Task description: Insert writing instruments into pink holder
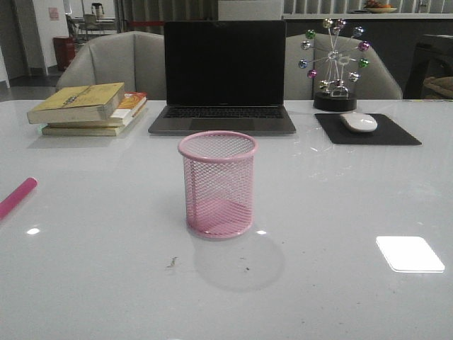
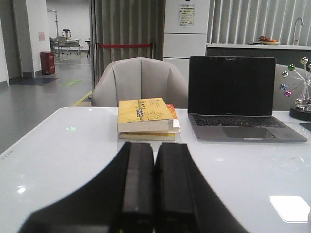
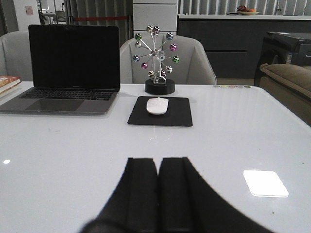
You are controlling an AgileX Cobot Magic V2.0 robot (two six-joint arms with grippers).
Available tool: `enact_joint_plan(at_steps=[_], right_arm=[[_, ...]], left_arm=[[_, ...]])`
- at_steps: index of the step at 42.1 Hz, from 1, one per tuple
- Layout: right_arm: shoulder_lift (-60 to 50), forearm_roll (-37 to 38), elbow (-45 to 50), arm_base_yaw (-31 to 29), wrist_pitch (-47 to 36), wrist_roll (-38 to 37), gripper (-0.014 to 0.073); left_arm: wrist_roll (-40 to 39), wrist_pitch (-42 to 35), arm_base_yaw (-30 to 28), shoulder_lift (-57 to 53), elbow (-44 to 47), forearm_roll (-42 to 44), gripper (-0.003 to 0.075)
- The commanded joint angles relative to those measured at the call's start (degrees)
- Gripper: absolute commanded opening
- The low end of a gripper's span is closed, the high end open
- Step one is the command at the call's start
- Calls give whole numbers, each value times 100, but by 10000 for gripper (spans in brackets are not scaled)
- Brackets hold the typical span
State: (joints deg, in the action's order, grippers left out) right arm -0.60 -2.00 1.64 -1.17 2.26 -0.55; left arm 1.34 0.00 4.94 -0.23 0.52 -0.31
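The pink holder [image 1: 218, 184], a round wire-mesh cup, stands upright and empty in the middle of the white table [image 1: 340, 212]. At the front view's left edge the magenta marker [image 1: 17, 197] lies on the table, partly cut off. The lime green marker is out of view. Neither arm shows in the front view. In the left wrist view my left gripper [image 2: 154, 148] is shut with nothing between its black fingers. My right gripper [image 3: 158, 161] is shut and empty too, held level high over the table.
A stack of books [image 1: 88, 108] lies at the back left, a dark laptop [image 1: 224, 78] at the back centre. At the back right sit a white mouse [image 1: 359, 122] on a black pad [image 1: 368, 130] and a ball ornament [image 1: 334, 64]. Grey chairs stand behind the table.
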Motion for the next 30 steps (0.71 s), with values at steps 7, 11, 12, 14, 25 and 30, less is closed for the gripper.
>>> enact_joint_plan(at_steps=[7, 11, 12, 14, 25, 30], right_arm=[[-123, 19, -74, -25, -654, 55, 28], [-123, 19, -236, -25, -745, 55, 28], [-123, 19, -348, -25, -738, 55, 28], [-123, 19, -558, -25, -702, 55, 28], [314, 281, -2332, -25, 469, 55, 28], [858, 281, -3101, -25, 1148, 55, 28]], left_arm=[[-48, -784, 17, -97, -5, -49, 95], [-48, -879, 27, -97, -179, -49, 95], [-48, -879, 27, -97, -284, -49, 95], [-48, -808, 27, -97, -478, -49, 95], [-48, 716, 27, 314, -2443, -49, 95], [-48, 1610, 27, 884, -3354, -49, 95]])
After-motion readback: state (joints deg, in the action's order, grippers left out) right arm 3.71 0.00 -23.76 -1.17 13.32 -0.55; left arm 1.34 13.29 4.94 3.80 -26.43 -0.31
